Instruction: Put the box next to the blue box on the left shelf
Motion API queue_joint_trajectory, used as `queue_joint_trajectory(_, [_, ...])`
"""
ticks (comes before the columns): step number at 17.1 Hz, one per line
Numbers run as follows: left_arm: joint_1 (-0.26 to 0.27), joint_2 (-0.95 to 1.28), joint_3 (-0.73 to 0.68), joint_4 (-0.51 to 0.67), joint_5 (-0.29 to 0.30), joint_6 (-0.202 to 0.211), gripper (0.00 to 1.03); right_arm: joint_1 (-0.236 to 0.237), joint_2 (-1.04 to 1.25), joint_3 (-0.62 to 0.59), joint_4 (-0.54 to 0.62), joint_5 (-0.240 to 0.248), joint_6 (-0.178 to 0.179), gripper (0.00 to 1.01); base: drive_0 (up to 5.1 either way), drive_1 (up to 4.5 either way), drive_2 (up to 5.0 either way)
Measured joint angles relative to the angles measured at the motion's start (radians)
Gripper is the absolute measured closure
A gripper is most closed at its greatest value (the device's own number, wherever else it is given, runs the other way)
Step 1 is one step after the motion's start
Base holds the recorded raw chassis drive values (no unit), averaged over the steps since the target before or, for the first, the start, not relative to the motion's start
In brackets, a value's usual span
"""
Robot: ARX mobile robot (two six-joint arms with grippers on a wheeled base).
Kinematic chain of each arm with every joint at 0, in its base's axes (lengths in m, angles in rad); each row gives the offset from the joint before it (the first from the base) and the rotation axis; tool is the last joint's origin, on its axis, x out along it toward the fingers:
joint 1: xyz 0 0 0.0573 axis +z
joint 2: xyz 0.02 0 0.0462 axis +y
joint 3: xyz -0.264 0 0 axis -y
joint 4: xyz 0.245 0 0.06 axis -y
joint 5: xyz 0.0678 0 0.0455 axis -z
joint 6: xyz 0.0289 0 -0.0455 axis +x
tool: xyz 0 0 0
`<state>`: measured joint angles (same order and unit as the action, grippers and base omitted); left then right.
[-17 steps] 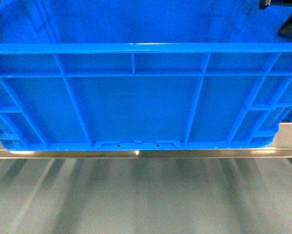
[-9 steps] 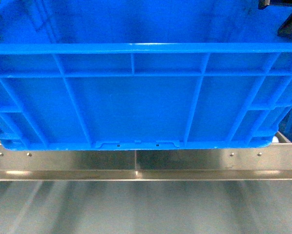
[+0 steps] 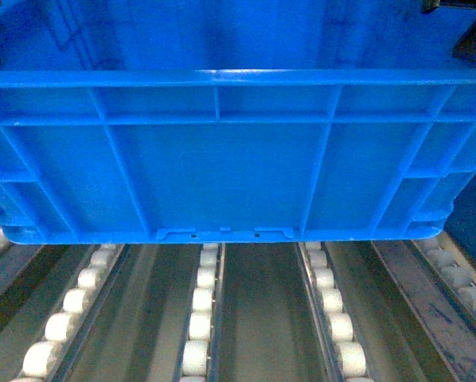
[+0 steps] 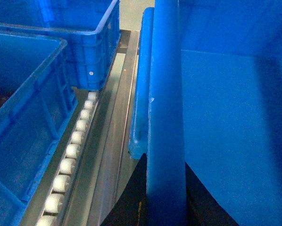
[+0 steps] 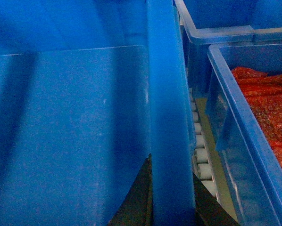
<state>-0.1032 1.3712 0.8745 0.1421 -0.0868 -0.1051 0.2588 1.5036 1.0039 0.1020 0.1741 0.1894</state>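
Observation:
The box (image 3: 222, 175), a big bright-blue ribbed crate, fills the upper head view and hangs above the left shelf's white roller rails (image 3: 200, 318). My left gripper (image 4: 164, 158) is shut on the box's left rim (image 4: 165, 94), one black finger on each side of it. My right gripper (image 5: 171, 164) is shut likewise on the right rim (image 5: 167, 94). A blue box (image 4: 23, 117) stands on the shelf just left of the carried one, across a roller rail (image 4: 70, 153).
A second blue box (image 4: 79, 42) stands farther back on the left. On the right stand a blue box holding red material (image 5: 254, 122) and another blue box (image 5: 216, 23) behind it, with a roller rail (image 5: 200, 155) in the narrow gap.
The shelf's steel front beam has slid down out of the head view and the roller rails now lie under the box. The box keeps its place in the view.

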Motion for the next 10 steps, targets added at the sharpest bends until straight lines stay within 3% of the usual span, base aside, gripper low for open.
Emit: queue_joint_trajectory(10, [0.0,0.0,0.0,-0.001,0.0,0.0,0.96,0.0,0.0,0.0,-0.003,0.0,0.0,0.92,0.0,0.0,0.0])
